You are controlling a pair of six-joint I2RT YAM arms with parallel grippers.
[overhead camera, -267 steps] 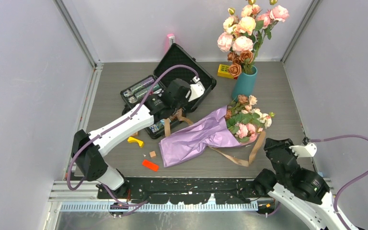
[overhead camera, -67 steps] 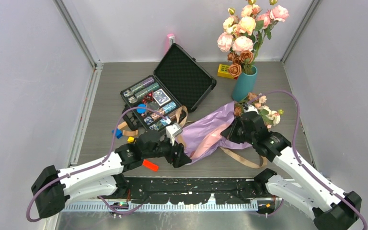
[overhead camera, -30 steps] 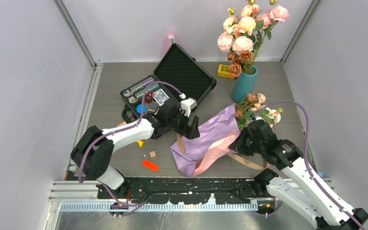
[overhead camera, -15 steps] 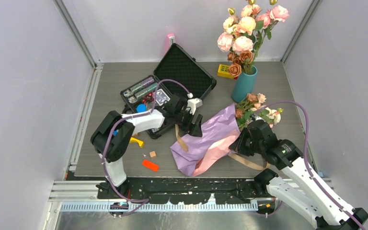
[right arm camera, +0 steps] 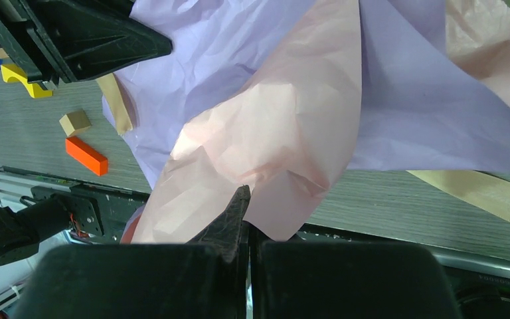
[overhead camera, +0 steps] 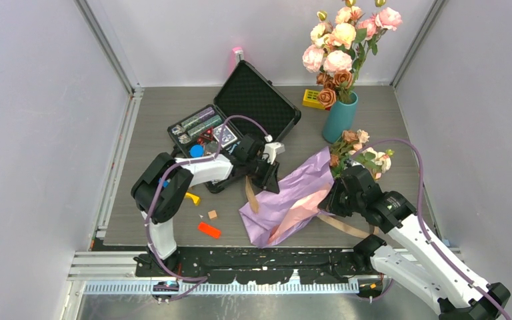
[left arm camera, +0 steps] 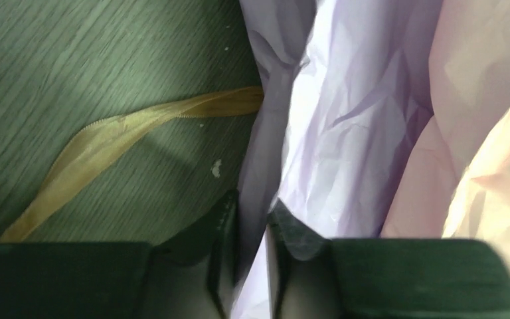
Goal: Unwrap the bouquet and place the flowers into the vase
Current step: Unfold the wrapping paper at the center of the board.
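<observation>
Three pale walls (overhead camera: 173, 40), grey table (overhead camera: 153, 120) w/ bouquet (overhead camera: 293, 193).

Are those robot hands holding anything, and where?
The left hand pinches the lilac wrapping paper at its edge; the right hand seems shut on a fold of the pink lining paper.

Top view's bright and even, only soft shadows on the counter (overhead camera: 147, 113). Left wrist view goes dim and greenish, the left hand (left arm camera: 254, 214) blurred up close. Right wrist view: bouquet (right arm camera: 272, 126) paper glowing bright, right hand (right arm camera: 242, 199) a dark, soft silhouette.
</observation>
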